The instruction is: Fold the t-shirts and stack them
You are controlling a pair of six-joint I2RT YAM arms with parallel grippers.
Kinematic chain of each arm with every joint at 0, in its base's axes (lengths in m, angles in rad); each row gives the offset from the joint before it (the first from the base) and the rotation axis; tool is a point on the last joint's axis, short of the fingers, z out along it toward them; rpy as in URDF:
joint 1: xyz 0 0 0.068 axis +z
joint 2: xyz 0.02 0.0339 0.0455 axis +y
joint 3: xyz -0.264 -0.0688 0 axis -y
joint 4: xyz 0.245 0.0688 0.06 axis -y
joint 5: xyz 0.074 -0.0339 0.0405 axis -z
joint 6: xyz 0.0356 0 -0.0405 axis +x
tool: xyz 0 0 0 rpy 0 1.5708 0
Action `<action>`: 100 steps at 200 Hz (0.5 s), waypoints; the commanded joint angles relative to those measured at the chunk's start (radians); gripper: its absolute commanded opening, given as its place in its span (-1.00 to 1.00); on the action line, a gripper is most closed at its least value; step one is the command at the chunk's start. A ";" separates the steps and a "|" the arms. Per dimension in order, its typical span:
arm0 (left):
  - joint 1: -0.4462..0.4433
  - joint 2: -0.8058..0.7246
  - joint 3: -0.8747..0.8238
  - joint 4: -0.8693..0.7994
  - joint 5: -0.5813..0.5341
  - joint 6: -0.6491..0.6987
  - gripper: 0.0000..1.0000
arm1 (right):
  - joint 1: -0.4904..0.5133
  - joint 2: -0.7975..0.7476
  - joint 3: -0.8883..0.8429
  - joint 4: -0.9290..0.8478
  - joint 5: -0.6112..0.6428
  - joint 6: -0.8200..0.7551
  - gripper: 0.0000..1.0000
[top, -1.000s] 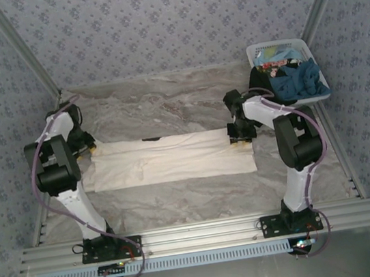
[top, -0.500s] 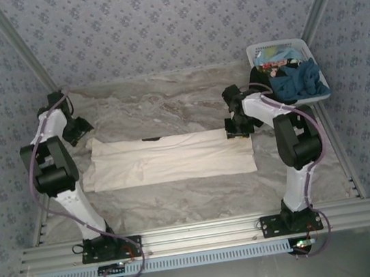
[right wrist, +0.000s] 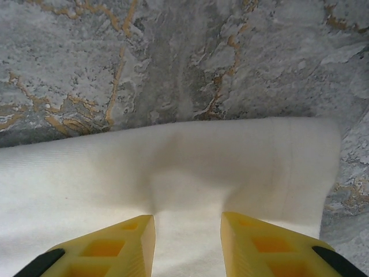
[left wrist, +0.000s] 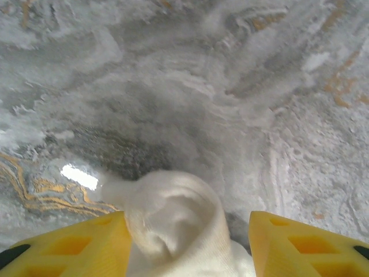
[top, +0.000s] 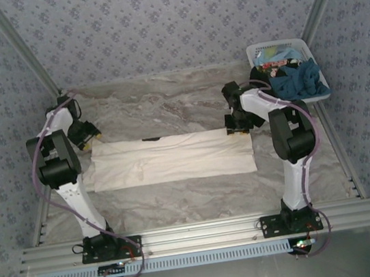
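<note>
The large off-white t-shirt [top: 174, 159] lies folded into a long flat strip across the middle of the marble table [top: 167, 106]. My left gripper [top: 90, 134] hovers at the strip's far-left corner. In the left wrist view a bunched corner of that shirt [left wrist: 173, 219] sits between the wide-apart yellow fingers [left wrist: 75, 248] of this open gripper [left wrist: 188, 248], touching the left one. My right gripper [top: 237, 128] is down on the far-right corner. There the shirt [right wrist: 230, 156] puckers between the parted jaws of the right gripper [right wrist: 188, 245]. A teal-blue shirt [top: 297, 80] and a black shirt [top: 259, 76] lie in the basket.
The white slatted basket [top: 256, 53] stands at the back right corner, just beyond the right arm. Patterned walls and metal rails close the table in on three sides. Bare marble shows behind and in front of the folded strip.
The left gripper lifted off the shirt's left corner, swung towards the back left, then came partly back. The right gripper shifted slightly towards the shirt's far edge.
</note>
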 commanded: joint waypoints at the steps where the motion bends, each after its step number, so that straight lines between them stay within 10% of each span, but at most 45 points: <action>1: -0.019 -0.041 0.046 -0.081 -0.029 0.024 0.12 | -0.008 0.016 0.039 -0.036 0.018 -0.005 -0.26; 100: -0.068 -0.008 0.134 -0.145 -0.099 0.092 0.15 | -0.021 0.074 0.139 -0.073 0.080 -0.005 -0.18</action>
